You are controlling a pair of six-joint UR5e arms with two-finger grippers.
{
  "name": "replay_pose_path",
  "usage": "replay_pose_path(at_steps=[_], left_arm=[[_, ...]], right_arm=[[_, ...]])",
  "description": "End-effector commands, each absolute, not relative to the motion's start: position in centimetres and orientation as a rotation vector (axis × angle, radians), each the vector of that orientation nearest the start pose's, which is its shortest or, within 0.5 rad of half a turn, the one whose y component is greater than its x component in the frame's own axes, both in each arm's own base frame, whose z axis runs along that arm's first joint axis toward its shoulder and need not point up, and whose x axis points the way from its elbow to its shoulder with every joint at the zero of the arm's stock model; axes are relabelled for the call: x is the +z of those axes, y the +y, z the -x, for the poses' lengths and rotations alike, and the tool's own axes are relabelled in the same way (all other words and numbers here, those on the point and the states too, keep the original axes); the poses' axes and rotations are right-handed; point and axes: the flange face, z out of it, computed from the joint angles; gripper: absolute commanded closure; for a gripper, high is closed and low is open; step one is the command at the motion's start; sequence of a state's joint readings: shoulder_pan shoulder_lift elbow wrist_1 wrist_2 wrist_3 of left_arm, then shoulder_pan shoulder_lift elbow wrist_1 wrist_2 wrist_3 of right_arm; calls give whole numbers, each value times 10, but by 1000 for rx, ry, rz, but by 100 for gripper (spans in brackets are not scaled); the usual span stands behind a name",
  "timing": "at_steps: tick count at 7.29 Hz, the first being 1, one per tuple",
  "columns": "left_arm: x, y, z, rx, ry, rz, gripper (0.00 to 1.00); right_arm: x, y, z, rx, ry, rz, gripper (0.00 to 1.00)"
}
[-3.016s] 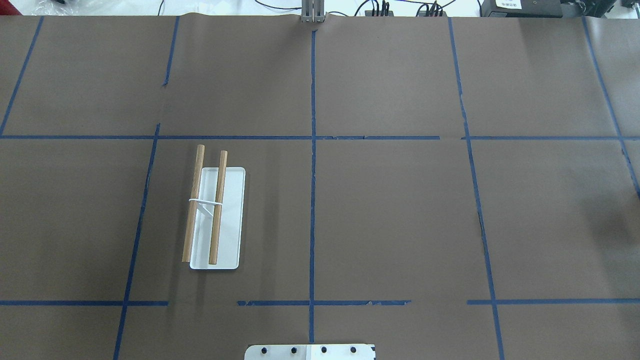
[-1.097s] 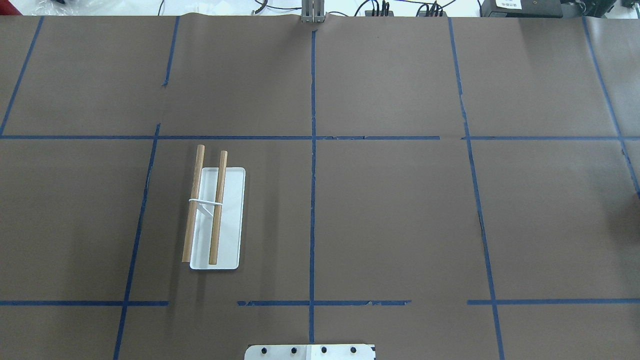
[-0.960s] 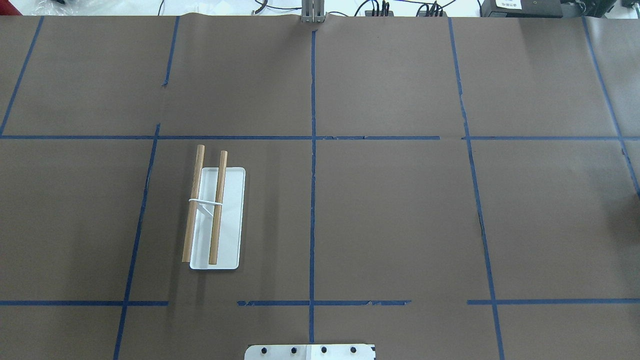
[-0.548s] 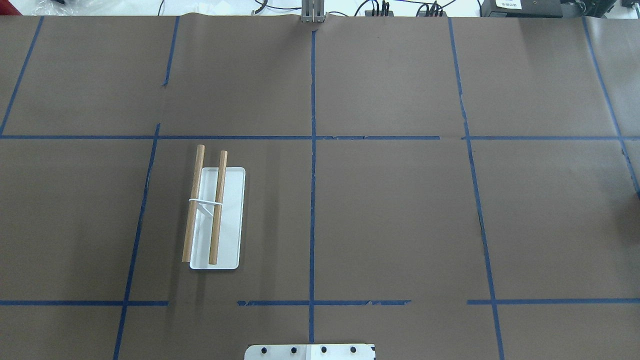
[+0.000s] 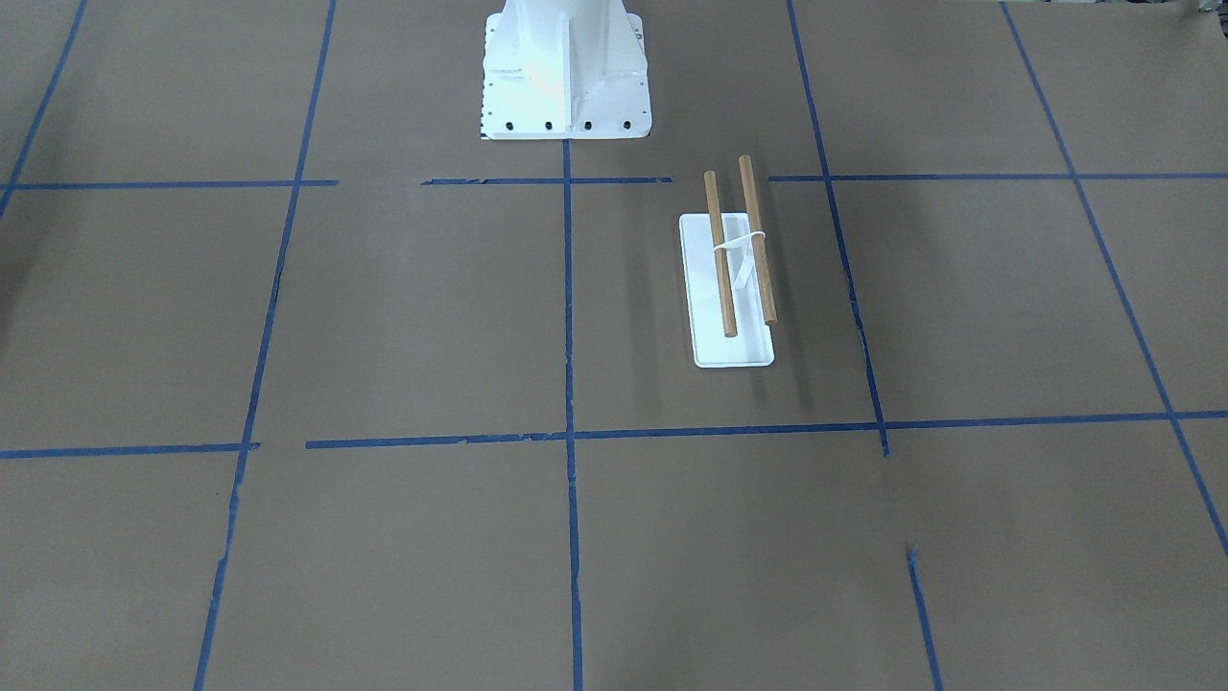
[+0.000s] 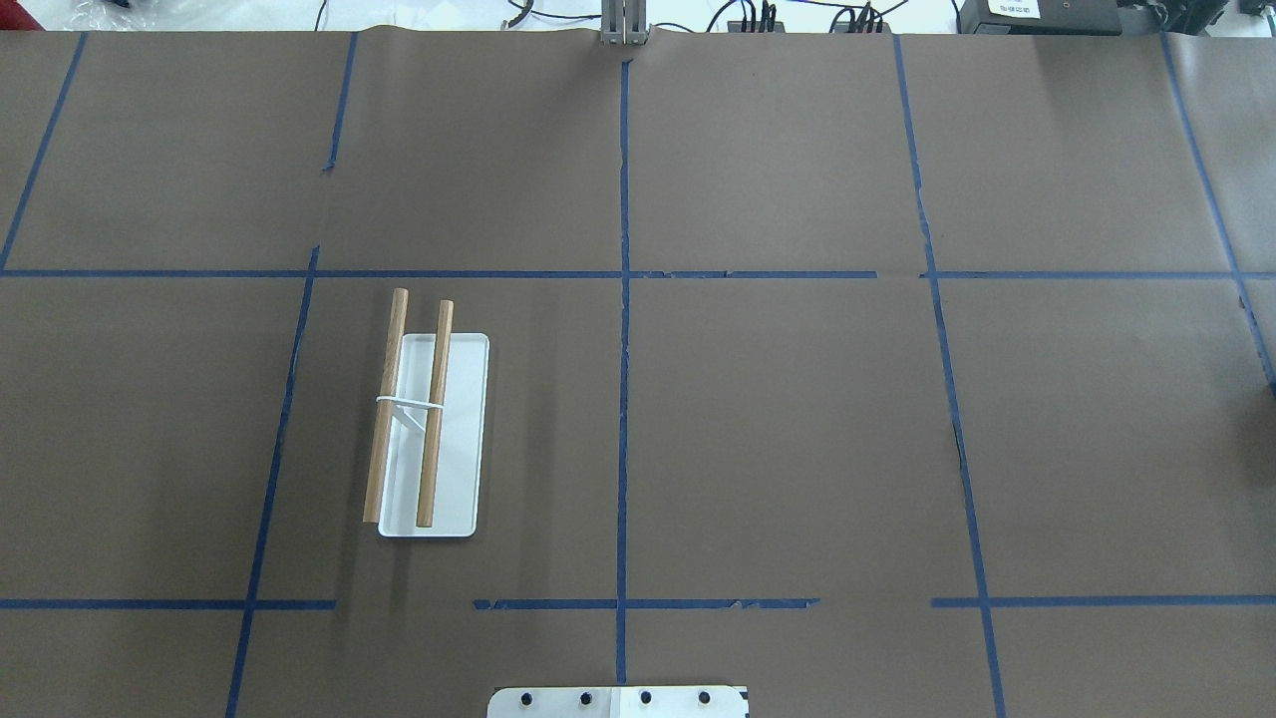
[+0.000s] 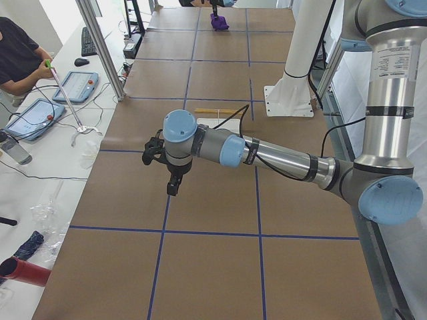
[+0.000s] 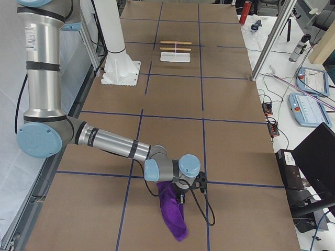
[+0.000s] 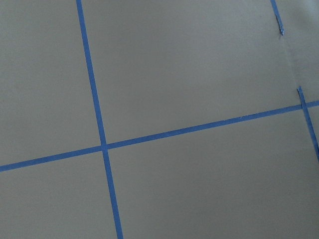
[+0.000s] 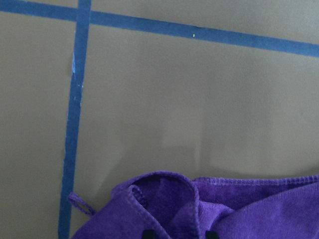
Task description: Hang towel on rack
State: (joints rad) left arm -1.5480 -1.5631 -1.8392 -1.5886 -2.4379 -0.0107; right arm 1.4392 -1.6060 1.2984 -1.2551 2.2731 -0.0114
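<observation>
I see a brown table (image 6: 797,449) gridded with blue tape (image 6: 624,399). Beside it an operator (image 7: 15,57) in black is near a tablet (image 7: 30,119).

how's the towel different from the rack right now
The towel is soft purple cloth lying bunched on the table under the right gripper; the rack is rigid, a white base with two wooden rods, standing on the table. The towel is at the table's end on the robot's right; the rack stands on the robot's left side. Shared: the left gripper touches neither.
</observation>
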Motion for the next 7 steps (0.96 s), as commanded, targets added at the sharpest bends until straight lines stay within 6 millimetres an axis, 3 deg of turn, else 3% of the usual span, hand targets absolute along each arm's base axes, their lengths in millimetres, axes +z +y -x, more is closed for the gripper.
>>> replay_pose_path(at_steps=[1,2,4,6,7], left_arm=[[519,-490,47,130,867,-248,0],[516,-490,46,137,867,-255,0],[501,-492,45,151,866,-286,0],[492,-495,42,151,873,-336,0],[486,-496,30,149,913,-328,0]], right_arm=[[751,-475,-7,-159,-709,-26,100],[709,-479,-8,-164,-719,-88,100],[607,-470,-9,-56,-736,-123,100],[474,-457,-9,-24,-742,-114,100],[409,-453,-5,55,-789,-116,100]])
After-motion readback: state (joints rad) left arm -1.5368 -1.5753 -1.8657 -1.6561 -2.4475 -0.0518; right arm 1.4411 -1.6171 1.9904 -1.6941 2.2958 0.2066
